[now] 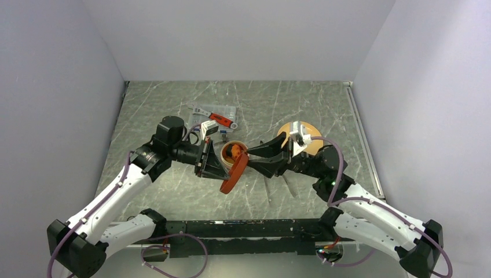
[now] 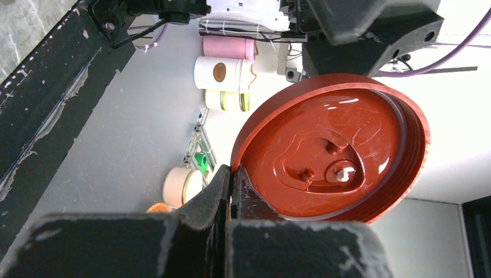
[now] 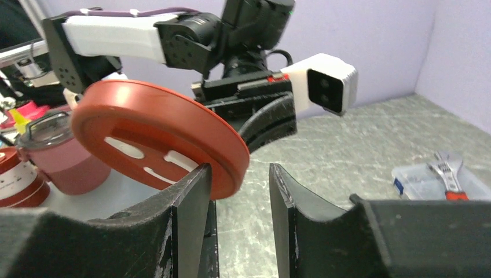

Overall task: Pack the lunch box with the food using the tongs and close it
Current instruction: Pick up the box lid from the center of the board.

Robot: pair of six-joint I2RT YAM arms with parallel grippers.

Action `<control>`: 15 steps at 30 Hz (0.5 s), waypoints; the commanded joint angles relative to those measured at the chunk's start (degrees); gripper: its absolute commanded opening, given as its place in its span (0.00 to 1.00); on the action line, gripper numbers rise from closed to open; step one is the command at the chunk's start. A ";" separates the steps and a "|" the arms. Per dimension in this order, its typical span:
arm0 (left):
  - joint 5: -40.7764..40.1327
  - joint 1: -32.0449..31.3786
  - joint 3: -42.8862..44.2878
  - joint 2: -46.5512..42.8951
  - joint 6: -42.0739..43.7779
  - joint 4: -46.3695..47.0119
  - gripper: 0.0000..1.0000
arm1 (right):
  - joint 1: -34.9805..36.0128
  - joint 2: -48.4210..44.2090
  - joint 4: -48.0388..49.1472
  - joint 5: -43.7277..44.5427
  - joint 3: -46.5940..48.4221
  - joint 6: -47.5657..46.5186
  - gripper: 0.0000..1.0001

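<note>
The left gripper (image 1: pixel 227 167) is clamped on the rim of the dark red lid (image 1: pixel 234 174), fingers (image 2: pixel 215 197) pressed together on the edge. The lid hangs tilted above the table (image 1: pixel 173 191), at the near side of the round tub (image 1: pixel 238 145), which holds orange food (image 1: pixel 230 153). The right gripper (image 1: pixel 256 157) faces the lid from the other side with its fingers (image 3: pixel 191 202) apart; the lid's rim reaches into the gap beside one finger, white mark towards it. A yellow plate (image 1: pixel 285 131) lies under the right arm and a clear case (image 1: pixel 217 116) sits behind the tub
</note>
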 commanded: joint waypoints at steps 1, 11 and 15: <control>3.09 -0.15 3.11 -0.65 2.39 -1.69 0.00 | 0.02 0.09 1.64 -6.67 4.56 -3.51 0.45; 5.22 -1.28 2.98 -0.07 4.89 -4.40 0.00 | 0.02 3.15 -7.85 -18.44 11.59 -12.41 0.55; 5.18 -3.03 3.89 0.98 8.74 -9.08 0.00 | 0.02 4.68 -14.49 -23.89 15.76 -16.43 0.58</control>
